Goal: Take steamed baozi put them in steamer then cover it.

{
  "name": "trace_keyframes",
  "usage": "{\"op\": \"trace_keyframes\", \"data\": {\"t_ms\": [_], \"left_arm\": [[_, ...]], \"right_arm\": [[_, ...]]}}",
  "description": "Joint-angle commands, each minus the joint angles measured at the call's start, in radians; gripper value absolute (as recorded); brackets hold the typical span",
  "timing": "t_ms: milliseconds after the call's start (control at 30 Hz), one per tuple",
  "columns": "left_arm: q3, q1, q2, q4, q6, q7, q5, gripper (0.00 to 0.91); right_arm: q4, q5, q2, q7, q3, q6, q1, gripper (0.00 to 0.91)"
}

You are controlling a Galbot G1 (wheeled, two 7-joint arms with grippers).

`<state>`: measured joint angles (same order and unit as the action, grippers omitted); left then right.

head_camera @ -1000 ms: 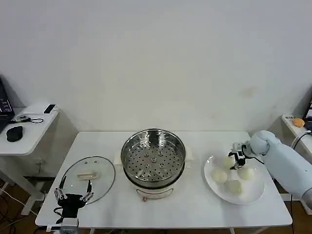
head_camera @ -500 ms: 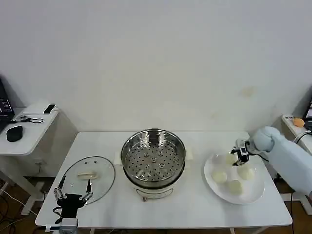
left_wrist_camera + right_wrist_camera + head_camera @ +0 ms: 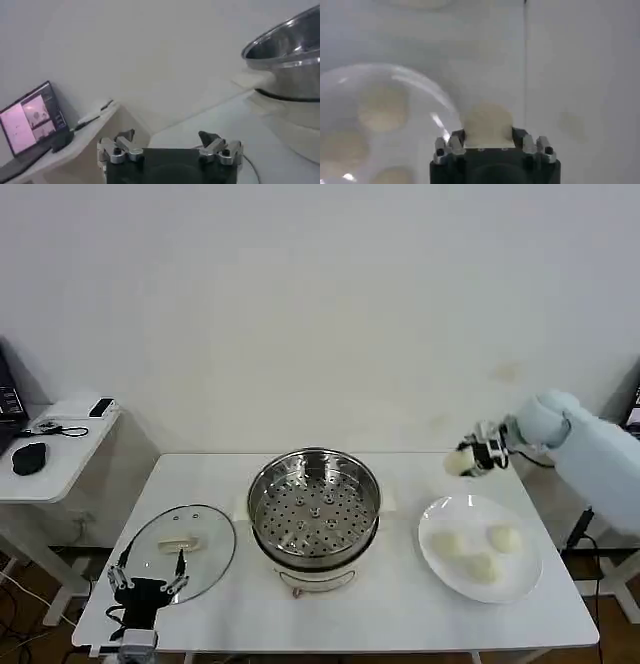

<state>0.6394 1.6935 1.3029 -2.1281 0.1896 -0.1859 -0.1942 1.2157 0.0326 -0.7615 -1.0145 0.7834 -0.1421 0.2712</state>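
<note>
Right gripper (image 3: 478, 460) raised above the white table (image 3: 400, 604), up over the far edge of the white plate (image 3: 520, 582), fingers closed on one baozi (image 3: 460, 463) that sticks out toward the steamer side. In the right wrist view, same baozi (image 3: 487, 122) pinched between the right gripper's (image 3: 489, 142) two fingers, with the plate (image 3: 427, 107) below.

Three more baozi on the plate: one on its left part (image 3: 450, 542), one on its right part (image 3: 504, 538), one nearer the front (image 3: 481, 566). All three close together, seemingly not touching.

Steamer (image 3: 314, 506) at the middle of the table, uncovered, perforated tray bare, white base underneath with a small side handle (image 3: 389, 502). Well apart from the held baozi.

Cover (image 3: 184, 548) flat on the table to the left of the steamer, cream bar handle (image 3: 178, 542) up, not touching the pot.

Left gripper (image 3: 148, 577) raised above the table's front-left corner, over the near rim of the cover, fingers spread wide and holding nothing. In the left wrist view, left gripper (image 3: 170, 147) with both fingers apart, the steamer's steel wall (image 3: 287, 60) off to one side and a laptop (image 3: 31, 120) on a side desk (image 3: 70, 446) beyond.
</note>
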Motion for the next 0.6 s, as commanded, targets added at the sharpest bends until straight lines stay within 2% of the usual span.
{"op": "trace_keyframes", "data": {"t_ms": [33,300,600], "left_arm": [[0.004,-0.001,0.000,-0.002,0.000,0.000,0.003,0.907],[0.024,0.010,-0.010,-0.008,0.000,0.004,0.011,0.907],[0.043,0.021,0.002,-0.018,-0.003,0.005,0.013,0.907]], "right_arm": [[0.034,-0.144,-0.152,0.005,0.223,-0.008,0.272,0.635],[0.025,-0.184,-0.340,0.004,0.305,0.062,0.294,0.645],[0.010,-0.162,-0.449,-0.016,0.385,0.163,0.263,0.645]]}}
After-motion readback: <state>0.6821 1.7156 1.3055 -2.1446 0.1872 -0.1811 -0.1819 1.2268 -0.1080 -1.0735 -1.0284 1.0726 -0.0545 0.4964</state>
